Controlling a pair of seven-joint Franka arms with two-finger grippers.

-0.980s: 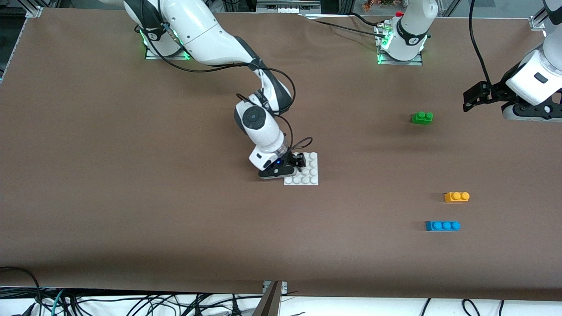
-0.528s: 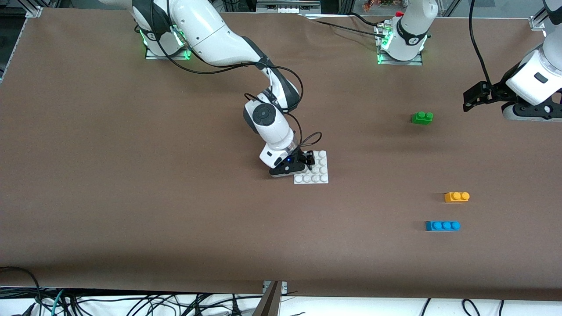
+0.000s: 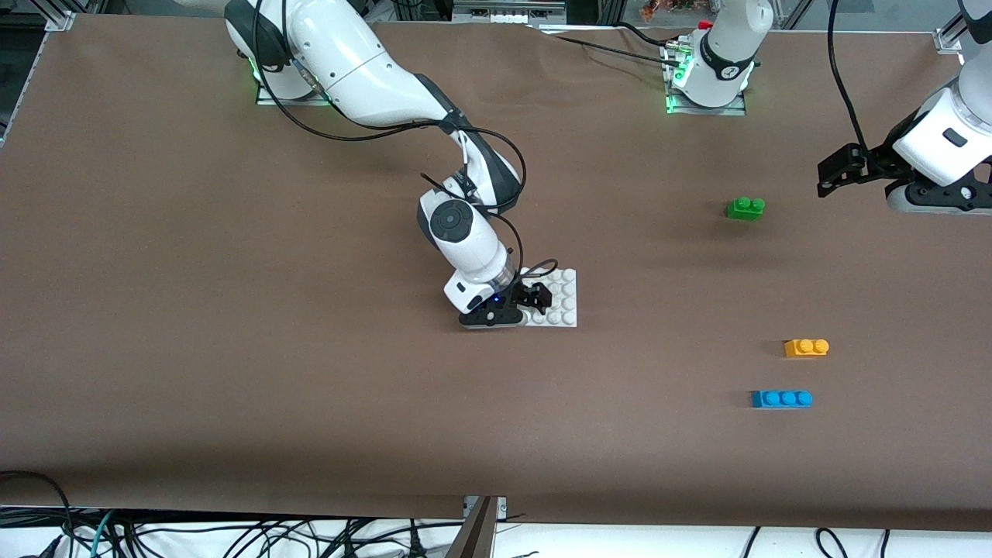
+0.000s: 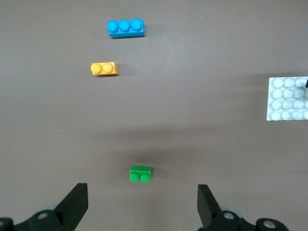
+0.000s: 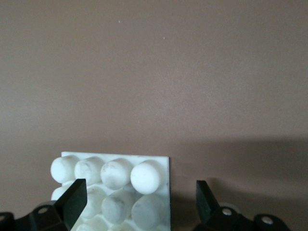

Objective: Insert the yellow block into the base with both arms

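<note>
The yellow block lies on the table toward the left arm's end, nearer the front camera than the base; it also shows in the left wrist view. The white studded base lies mid-table and shows in the left wrist view and the right wrist view. My right gripper is low over the base, open and empty; one finger stands over the studs, the other off the plate's edge. My left gripper waits in the air, open and empty.
A green two-stud brick lies under the left gripper's view. A blue three-stud brick lies beside the yellow block, nearer the front camera. Brown cloth covers the table.
The base slid a little toward the left arm's end with the right gripper on it. The right gripper then drew back slightly. The left arm has not moved.
</note>
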